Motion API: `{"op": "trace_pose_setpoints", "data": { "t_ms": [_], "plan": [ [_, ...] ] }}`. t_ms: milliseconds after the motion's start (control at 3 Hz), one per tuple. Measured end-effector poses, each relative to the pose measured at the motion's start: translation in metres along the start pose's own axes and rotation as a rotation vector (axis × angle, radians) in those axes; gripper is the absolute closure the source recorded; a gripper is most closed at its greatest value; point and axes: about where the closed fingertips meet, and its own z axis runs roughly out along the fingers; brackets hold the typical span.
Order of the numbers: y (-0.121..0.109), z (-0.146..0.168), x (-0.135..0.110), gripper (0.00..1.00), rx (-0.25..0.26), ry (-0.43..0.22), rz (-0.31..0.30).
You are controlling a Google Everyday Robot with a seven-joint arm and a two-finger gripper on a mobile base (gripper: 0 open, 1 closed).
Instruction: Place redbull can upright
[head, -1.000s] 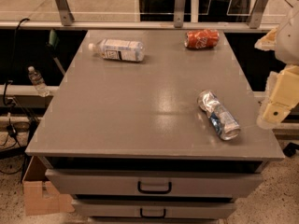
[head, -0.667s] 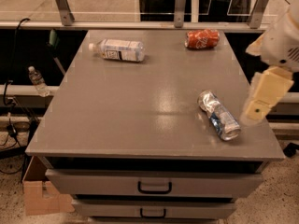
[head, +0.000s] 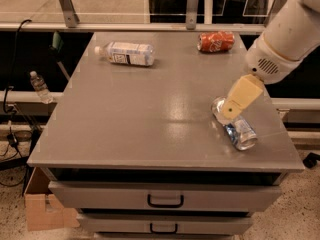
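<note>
Lying flat on its side, redbull can [head: 240,133] near front-right corner of table [head: 150,129], so not yet upright. Poised over can's far end, gripper [head: 228,115], seemingly lining up a grasp; open or closed, cannot tell. Swung in from beyond the right edge since a second ago; can unmoved.

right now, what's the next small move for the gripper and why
Probably ease the gripper down a little, square onto the redbull can. The can lies on its side near the front right corner of the table, not yet lifted, and the gripper sits over its far end. The red soda can and the bottle lie at the far side, out of the way.
</note>
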Motion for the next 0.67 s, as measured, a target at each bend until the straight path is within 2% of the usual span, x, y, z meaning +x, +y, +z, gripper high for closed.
{"op": "trace_pose_setpoints", "data": {
  "t_ms": [333,667],
  "plan": [
    [-0.017,0.027,0.006,0.00,0.027,-0.002,0.140],
    [-0.023,0.052,0.012,0.13,0.040,0.019,0.253]
  ]
}}
